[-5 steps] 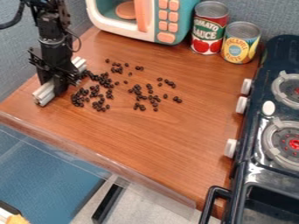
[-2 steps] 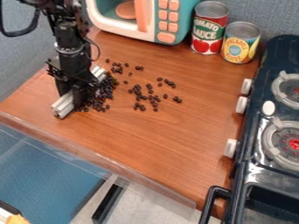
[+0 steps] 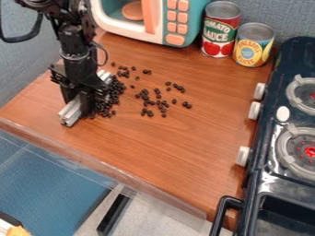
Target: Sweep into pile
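Small black beans [image 3: 114,93] bunched
My black two-finger gripper [image 3: 87,99], clamping the pale ridged bar [image 3: 71,112], has nudged them together; outlying beans [image 3: 162,104] beyond it need sweeping.

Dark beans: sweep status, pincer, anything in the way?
Pincer on pale bar, at the beans' left side. Beans bunched against bar, more scattered right; no single pile yet. Cans and microwave stand behind, off the beans.

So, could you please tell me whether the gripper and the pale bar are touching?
Touching: the camera view shows the gripper gripping the pale bar across its middle, with both ends sticking out.
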Available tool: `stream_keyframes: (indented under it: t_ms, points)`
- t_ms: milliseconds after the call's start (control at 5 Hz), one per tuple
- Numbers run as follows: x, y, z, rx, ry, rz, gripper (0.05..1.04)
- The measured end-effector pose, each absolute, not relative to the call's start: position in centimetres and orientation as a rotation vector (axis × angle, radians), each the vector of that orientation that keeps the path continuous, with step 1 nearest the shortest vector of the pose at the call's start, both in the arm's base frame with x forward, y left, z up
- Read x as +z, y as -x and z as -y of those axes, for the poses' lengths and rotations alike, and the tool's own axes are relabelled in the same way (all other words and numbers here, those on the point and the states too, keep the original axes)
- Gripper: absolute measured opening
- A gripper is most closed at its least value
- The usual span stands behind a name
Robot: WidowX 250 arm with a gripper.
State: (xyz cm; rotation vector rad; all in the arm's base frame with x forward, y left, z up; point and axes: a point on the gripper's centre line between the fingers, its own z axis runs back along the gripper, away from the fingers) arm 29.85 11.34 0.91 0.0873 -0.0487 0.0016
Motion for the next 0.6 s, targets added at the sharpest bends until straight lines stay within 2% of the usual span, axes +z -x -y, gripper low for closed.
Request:
stream_keyframes:
  t_ms: [600]
  points:
    - [0.9, -28.8, -5.9, -0.028, -0.019, 0.042, 0.389]
